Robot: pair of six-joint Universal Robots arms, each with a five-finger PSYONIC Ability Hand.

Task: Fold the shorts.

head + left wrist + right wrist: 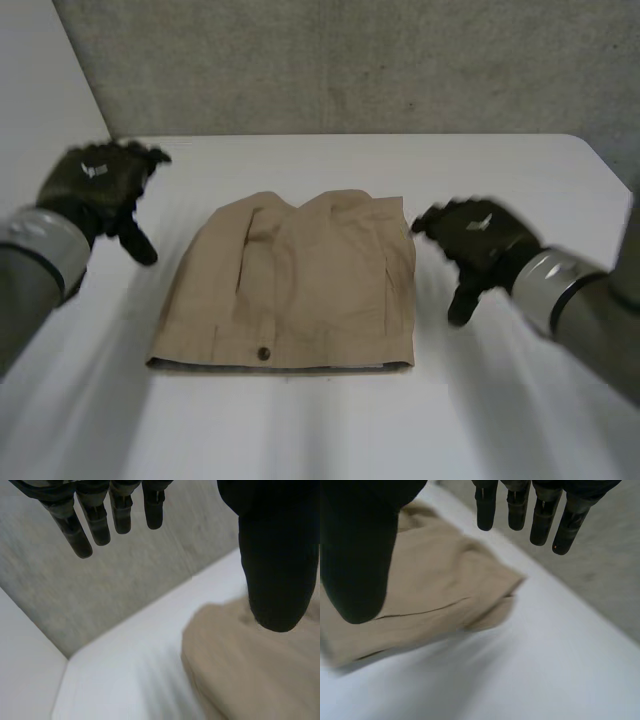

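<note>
Head view first: the tan woven-cloth shorts (290, 285) lie in the middle of the flat white counter (500, 165), spread out unfolded and a little rumpled; the waistband edge faces the camera, with a small dark round button (264, 352) showing on it; the black left hand (95, 185) hovers apart from the cloth on its own side, fingers loosely spread, holding nothing; the black right hand (478, 240) hangs close beside the opposite edge, relaxed and empty too; my read is that the folding is still to be done, and what comes next is taking hold of the shorts for the first fold

Left wrist view: the left hand (277, 555) has straight fingers (95, 520) set well apart from the thumb, nothing between them; the shorts (250, 680) lie on the counter (130, 670) below the thumb, untouched; a rough grey concrete wall (100, 580) rises behind

Right wrist view: the right hand (360, 545) is just as wide, fingers (540, 515) straight, nothing pinched; a corner of the shorts (435, 595) sits under the thumb on the counter (545, 670)

The tally: one pair of shorts, one button, one counter, two hands, both empty
</note>
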